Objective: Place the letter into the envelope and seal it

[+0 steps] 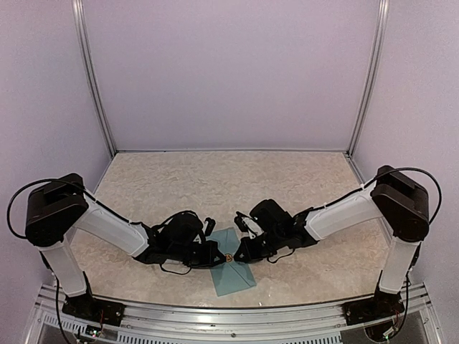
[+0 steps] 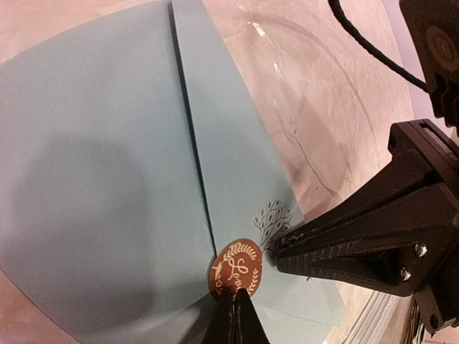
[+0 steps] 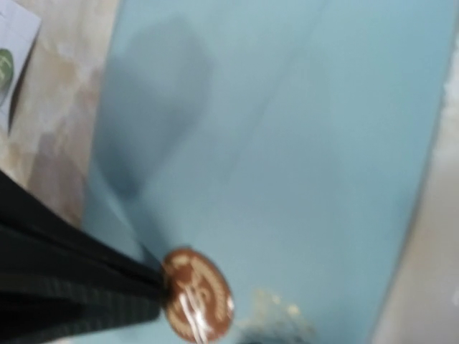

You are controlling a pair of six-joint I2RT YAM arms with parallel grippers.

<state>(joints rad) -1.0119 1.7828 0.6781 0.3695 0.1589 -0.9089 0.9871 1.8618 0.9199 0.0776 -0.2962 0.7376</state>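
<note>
The teal envelope (image 1: 233, 269) lies flat on the table at the near middle, its flap folded down; it fills the left wrist view (image 2: 107, 179) and the right wrist view (image 3: 301, 143). A round brown sticker (image 2: 236, 267) with cream lettering sits at the flap's tip and also shows in the right wrist view (image 3: 197, 294). My left gripper (image 2: 235, 307) is shut on the sticker's near edge. My right gripper (image 2: 278, 247) comes in from the right, jaws closed, its tip on the envelope beside the sticker. The letter is hidden.
The marbled table (image 1: 215, 179) shows right of the envelope. A corner of a white sticker sheet (image 3: 13, 50) lies beyond the envelope. Both arms meet over the envelope.
</note>
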